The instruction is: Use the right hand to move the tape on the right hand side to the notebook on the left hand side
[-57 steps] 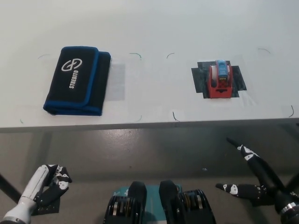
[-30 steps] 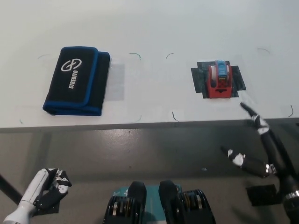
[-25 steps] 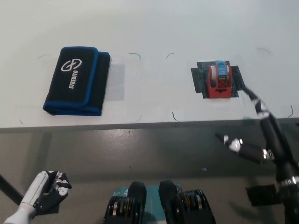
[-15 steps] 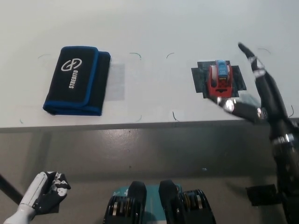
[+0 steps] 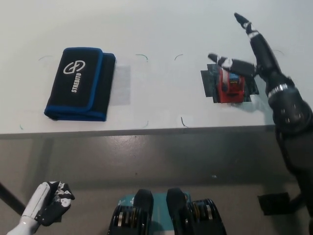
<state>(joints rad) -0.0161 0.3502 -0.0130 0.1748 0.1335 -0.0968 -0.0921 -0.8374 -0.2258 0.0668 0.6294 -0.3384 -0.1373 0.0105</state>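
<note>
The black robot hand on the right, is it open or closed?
Open. The black right hand hovers over the red tape dispenser with its fingers spread apart, holding nothing.

A white table (image 5: 156,29) fills the upper half of the view, its front edge running straight across from 9 o'clock to 3 o'clock. Small dark curved corner marks (image 5: 142,57) are drawn on its surface near the centre and toward 2 o'clock. Below the edge lies a grey floor (image 5: 146,156), smooth and dull, with soft even light. A dark table leg (image 5: 10,198) slants at 8 o'clock.
</note>
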